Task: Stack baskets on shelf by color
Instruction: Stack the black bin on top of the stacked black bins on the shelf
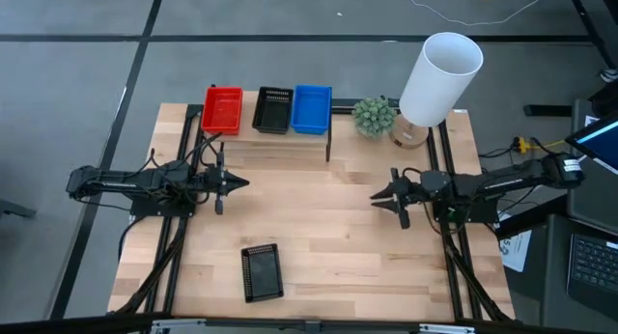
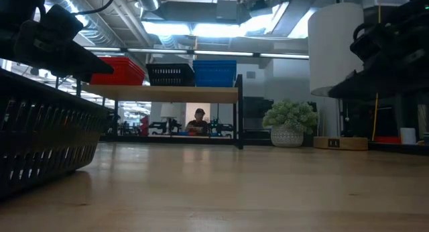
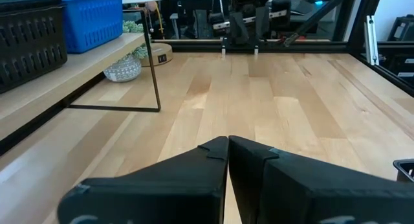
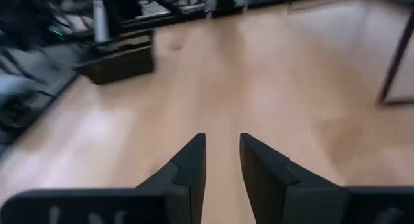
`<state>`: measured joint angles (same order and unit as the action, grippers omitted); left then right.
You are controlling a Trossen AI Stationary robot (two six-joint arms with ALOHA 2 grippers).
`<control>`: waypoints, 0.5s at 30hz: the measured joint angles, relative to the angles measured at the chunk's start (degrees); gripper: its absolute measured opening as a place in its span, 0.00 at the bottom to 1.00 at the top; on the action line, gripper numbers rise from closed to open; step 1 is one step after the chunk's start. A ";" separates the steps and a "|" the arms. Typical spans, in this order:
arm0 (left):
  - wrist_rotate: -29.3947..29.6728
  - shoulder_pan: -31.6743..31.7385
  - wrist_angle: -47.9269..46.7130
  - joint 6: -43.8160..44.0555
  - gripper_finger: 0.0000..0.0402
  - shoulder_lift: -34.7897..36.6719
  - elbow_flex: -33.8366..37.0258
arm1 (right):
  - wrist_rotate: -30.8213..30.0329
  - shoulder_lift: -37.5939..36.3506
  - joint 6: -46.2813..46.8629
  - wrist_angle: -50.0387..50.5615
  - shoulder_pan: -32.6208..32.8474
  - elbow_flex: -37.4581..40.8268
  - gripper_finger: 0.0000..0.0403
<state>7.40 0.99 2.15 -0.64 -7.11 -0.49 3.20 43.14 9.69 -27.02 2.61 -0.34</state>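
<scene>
Red [image 1: 222, 109], black [image 1: 272, 110] and blue [image 1: 312, 109] baskets are seen side by side on the shelf [image 1: 280, 141], one black basket [image 1: 262, 272] is left on the worktop [image 1: 328, 237], the left claw [image 1: 241, 182] is clenched empty, the right claw [image 1: 379, 197] parted, grasping nothing.

Potted plant [image 1: 375, 116] beside white lamp [image 1: 439, 78]

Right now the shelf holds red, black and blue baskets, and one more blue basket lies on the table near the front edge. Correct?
Not quite. The loose basket on the table is black, not blue, as the high view shows. The shelf does hold red, black and blue baskets.
</scene>
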 joint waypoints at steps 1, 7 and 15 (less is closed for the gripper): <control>0.00 -0.01 0.00 0.00 0.01 0.01 0.00 | 1.34 -2.20 2.28 2.43 0.00 0.00 0.23; 0.00 0.00 0.00 0.00 0.01 0.00 0.00 | 3.89 -15.34 -0.72 14.27 0.00 -0.02 0.23; 0.00 0.00 0.00 0.00 0.01 0.00 0.00 | -2.93 -30.40 -6.84 25.77 -1.27 -0.04 0.23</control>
<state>7.40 0.99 2.15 -0.64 -7.11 -0.49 0.27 12.74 2.84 -1.25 1.34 -0.38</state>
